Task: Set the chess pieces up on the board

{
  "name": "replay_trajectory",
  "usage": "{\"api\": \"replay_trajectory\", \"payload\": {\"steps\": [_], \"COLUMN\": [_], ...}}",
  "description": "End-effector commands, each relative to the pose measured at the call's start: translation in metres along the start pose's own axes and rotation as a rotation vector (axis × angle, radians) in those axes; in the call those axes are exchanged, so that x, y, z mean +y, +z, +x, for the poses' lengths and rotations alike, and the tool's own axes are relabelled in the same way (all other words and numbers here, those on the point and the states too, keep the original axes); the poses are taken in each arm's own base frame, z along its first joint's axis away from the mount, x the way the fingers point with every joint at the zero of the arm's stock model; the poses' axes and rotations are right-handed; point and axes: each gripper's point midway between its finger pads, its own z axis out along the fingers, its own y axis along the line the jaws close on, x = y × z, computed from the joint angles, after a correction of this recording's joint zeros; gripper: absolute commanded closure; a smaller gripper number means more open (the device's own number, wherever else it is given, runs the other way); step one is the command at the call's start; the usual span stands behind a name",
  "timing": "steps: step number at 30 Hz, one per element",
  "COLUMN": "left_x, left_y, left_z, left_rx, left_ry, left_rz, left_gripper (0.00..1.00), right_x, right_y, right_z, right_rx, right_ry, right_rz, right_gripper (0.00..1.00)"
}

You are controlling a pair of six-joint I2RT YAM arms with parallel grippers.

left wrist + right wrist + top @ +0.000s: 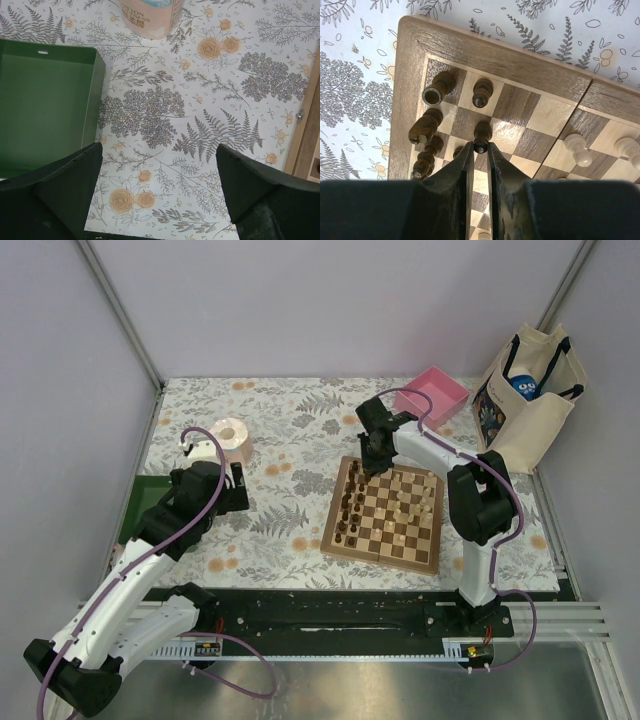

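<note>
While the left gripper (159, 150) hangs spread over the floral cloth (210, 100) near-left, just beside a green tray (45, 110), the board (380, 558) lies centre-right. At its far-left corner the right gripper (480, 146) has its fingers pressed almost together, pinching a dark pawn (482, 132). Other dark chess pieces (427, 127) crowd just left of it, pale pieces (577, 150) right. Farther: pink roll (232, 440) left, pink tray (440, 395), tote bag (525, 400) far right.
</note>
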Motion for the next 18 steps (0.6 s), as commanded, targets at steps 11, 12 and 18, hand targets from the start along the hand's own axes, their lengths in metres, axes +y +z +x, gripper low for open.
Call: {"api": "replay_trajectory", "payload": {"steps": [11,12,18], "left_x": [-0.0014,-0.0014,-0.0011], "left_y": [0.0019,0.0018,0.0020], "left_z": [-0.0008,-0.0018,-0.0009], "left_rx": [-0.003,-0.006,-0.003], "left_ry": [0.002,0.000,0.001], "left_rz": [0.007,0.007,0.006], "left_gripper": [0.01,0.01,0.01], "right_x": [0.0162,0.0161,0.0174], "right_y": [-0.0083,-0.0066,-0.0024], "right_z": [-0.0204,-0.0194,-0.0170], "right_rx": [-0.057,-0.053,-0.047], "right_ry": [0.027,0.026,0.027], "right_rz": [-0.073,-0.072,-0.077], "right_gripper": [0.78,0.77,0.77]}}
